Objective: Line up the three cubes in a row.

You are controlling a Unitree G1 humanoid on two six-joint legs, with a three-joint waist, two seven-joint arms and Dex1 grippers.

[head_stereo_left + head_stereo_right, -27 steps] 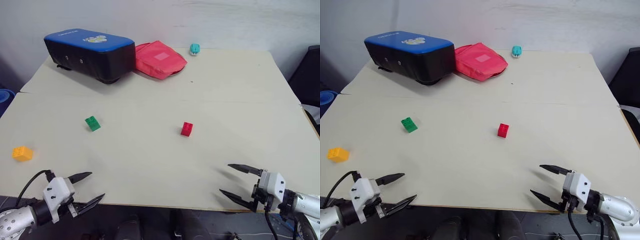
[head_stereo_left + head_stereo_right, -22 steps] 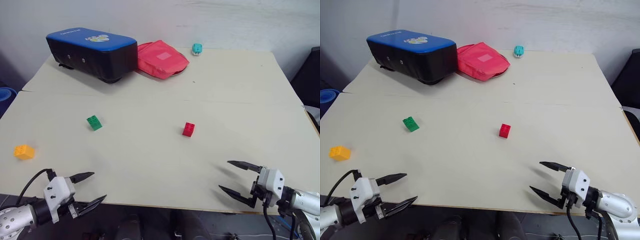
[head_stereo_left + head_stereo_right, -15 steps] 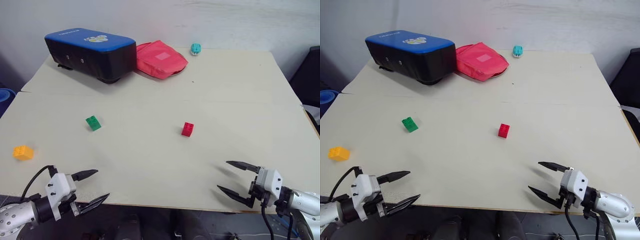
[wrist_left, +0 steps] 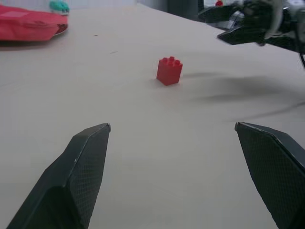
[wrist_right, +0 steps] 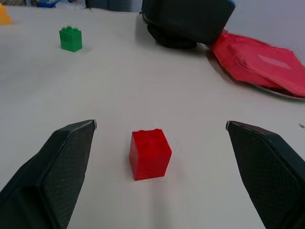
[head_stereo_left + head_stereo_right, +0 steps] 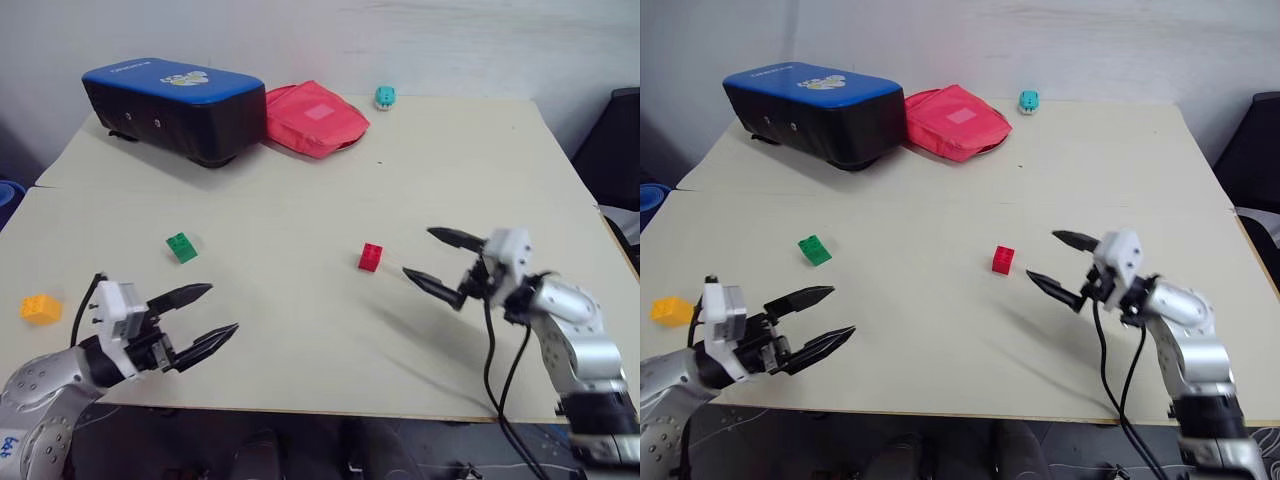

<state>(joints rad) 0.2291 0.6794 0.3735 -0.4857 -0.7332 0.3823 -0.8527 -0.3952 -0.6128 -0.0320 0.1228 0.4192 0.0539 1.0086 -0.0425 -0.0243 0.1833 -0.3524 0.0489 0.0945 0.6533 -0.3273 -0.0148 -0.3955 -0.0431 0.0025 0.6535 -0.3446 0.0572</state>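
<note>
Since the earlier frames the right gripper (image 6: 432,259) has come up from the near right edge of the worktop (image 6: 470,160) and forward to the red cube (image 6: 371,257); the left gripper (image 6: 212,309) has also risen and pushed in over the near left part of the worktop. The cubes lie where they were.

The red cube stands upright near the middle of the worktop, studs up, just beside the right gripper's black fingertips (image 6: 412,274) but apart from them. In the right wrist view it sits ahead of the widely spread jaws, between the lines of the two fingers, not touched by either. That gripper is open and holds nothing.

The green cube (image 6: 181,246) lies to the left of the red one, well apart from it, and beyond the left gripper. The orange-yellow cube (image 6: 41,309) lies by the left edge of the worktop, to the left of the left gripper's white wrist. The left gripper points toward the red cube, well short of it, its jaws spread wide and empty.

At the far side rest a black case with a blue lid (image 6: 175,106), a red pouch (image 6: 314,118) touching it, and a small teal object (image 6: 385,96).
</note>
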